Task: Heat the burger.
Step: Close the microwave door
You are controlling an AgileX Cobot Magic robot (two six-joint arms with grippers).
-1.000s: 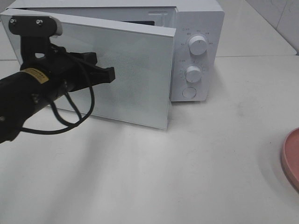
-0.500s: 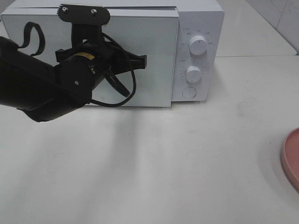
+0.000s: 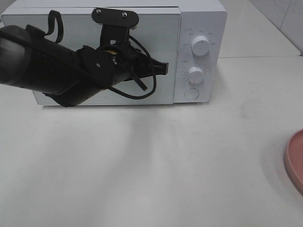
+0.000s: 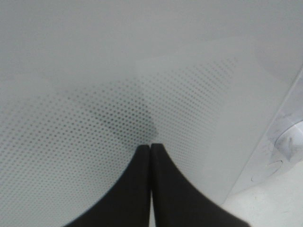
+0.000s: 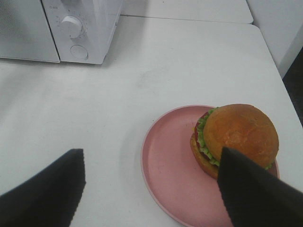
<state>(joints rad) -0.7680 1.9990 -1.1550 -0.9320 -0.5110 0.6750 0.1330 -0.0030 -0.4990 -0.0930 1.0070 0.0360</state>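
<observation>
The burger (image 5: 236, 135) rests on the far side of a round pink plate (image 5: 165, 161) in the right wrist view; the exterior view shows only the plate's edge (image 3: 296, 158). My right gripper (image 5: 150, 156) is open, hovering near the plate with nothing between its fingers. The white microwave (image 3: 201, 19) stands at the back with its door (image 3: 161, 42) flush against the body. My left gripper (image 3: 165, 68) is shut and empty, its tips (image 4: 150, 147) against the dotted door panel (image 4: 142, 71) near the control side.
Two knobs (image 3: 200, 46) (image 3: 195, 74) and a round button (image 3: 191, 93) sit on the microwave's right panel. The left arm's black body and cable cover much of the door. White tabletop (image 3: 165, 165) stretches between the microwave and the plate.
The microwave door has swung from slightly ajar to flush shut. My left gripper moved rightward and back with it. The right side has not changed.
</observation>
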